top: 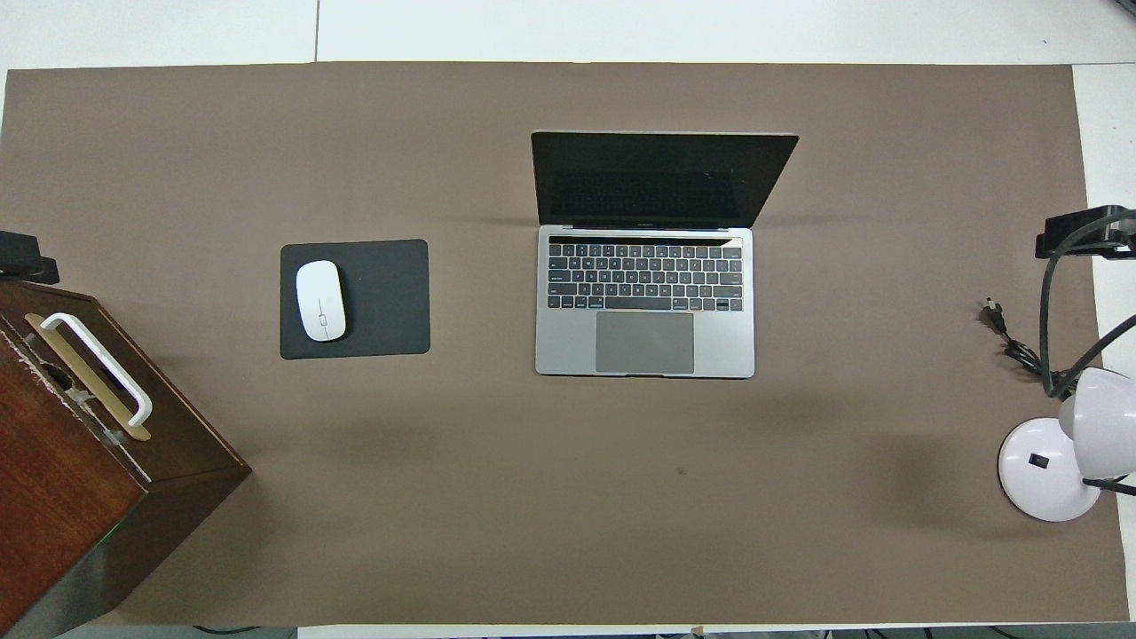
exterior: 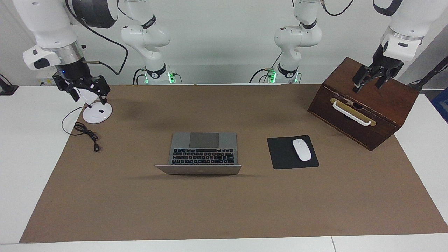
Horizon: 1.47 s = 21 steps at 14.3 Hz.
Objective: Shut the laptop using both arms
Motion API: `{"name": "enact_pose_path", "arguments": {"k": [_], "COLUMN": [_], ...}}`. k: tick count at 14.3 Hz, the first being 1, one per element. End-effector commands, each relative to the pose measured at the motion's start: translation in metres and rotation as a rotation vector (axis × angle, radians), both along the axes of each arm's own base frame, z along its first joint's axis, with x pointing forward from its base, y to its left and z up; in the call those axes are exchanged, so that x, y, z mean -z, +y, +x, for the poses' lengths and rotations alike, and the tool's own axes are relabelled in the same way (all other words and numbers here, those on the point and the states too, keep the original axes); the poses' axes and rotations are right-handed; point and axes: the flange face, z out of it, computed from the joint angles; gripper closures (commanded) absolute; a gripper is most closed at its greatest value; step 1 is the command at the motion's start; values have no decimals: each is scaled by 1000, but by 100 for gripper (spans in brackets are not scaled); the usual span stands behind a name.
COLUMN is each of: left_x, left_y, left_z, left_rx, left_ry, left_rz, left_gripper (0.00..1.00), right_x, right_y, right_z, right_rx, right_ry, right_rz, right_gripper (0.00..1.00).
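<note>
We find a matte brown mat [exterior: 224,203] covering the white table. The slim silver laptop [top: 645,302] sits mid-mat, lid open. The left gripper [exterior: 371,79] hangs over the wooden box [exterior: 388,105], the right gripper [exterior: 87,90] over the lamp base [exterior: 97,112]; fingers apparently apart. Uneven pushing could skid the smooth metal shell.

A silver-grey laptop [top: 645,302] with black keys, a grey trackpad and a dark screen is seen on a plain brown mat [top: 532,497]. A white mouse [top: 320,300] is set on a black pad [top: 382,302]. A dark red-brown wooden box [exterior: 364,105] carries a white handle on a brass plate. A white lamp [exterior: 97,112] with a black cord is seen on the mat's edge.
</note>
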Motion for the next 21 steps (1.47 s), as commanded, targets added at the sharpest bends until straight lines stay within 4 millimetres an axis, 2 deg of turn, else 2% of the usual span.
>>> {"name": "enact_pose_path", "arguments": {"k": [1, 9, 10, 13, 17, 21], "left_x": [1, 1, 2, 7, 7, 10], "left_y": [-4, -14, -24, -29, -27, -31], "left_z": [-1, 2, 2, 2, 1, 0], "left_rx": [-6, 19, 39, 73, 199, 205], "left_ry": [-1, -16, -16, -17, -10, -4], "left_rz": [-4, -1, 2, 15, 26, 23], "left_gripper": [0, 0, 0, 0, 0, 0], "right_x": [1, 6, 11, 5, 12, 12], "right_y": [-3, 1, 1, -2, -5, -8], "right_z": [-1, -9, -10, 3, 27, 32], "right_rx": [-9, -26, -26, -40, -50, -46], "right_ry": [0, 18, 24, -63, -61, -67], "right_rz": [1, 1, 0, -10, -13, -16], "right_gripper": [0, 0, 0, 0, 1, 3]}}
